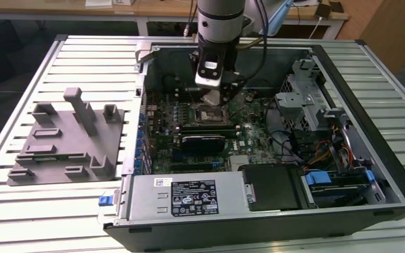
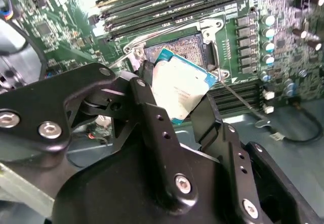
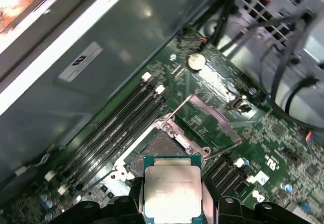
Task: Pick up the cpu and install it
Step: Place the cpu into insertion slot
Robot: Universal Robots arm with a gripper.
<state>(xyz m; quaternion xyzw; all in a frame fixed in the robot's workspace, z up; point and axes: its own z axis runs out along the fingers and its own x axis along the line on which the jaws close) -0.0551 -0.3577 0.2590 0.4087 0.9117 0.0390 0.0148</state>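
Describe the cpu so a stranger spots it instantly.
Inside the open computer case, above the green motherboard, the gripper pinches it. The cpu is a small flat square with silvery top and blue-green rim, tilted over the dark socket.

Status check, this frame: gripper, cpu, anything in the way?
Gripper shut on cpu. Held over open socket, not yet seated. Bracket flipped open, no obstruction seen.

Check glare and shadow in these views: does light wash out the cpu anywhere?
Second wrist view: the cpu, clamped in the gripper, has its metal top washed near white, and a bright patch burns out part of the motherboard. First wrist view: the cpu glares as well, and an area beyond the case wall is overexposed. Exterior view: even light, dimmer inside the case, no strong glare.
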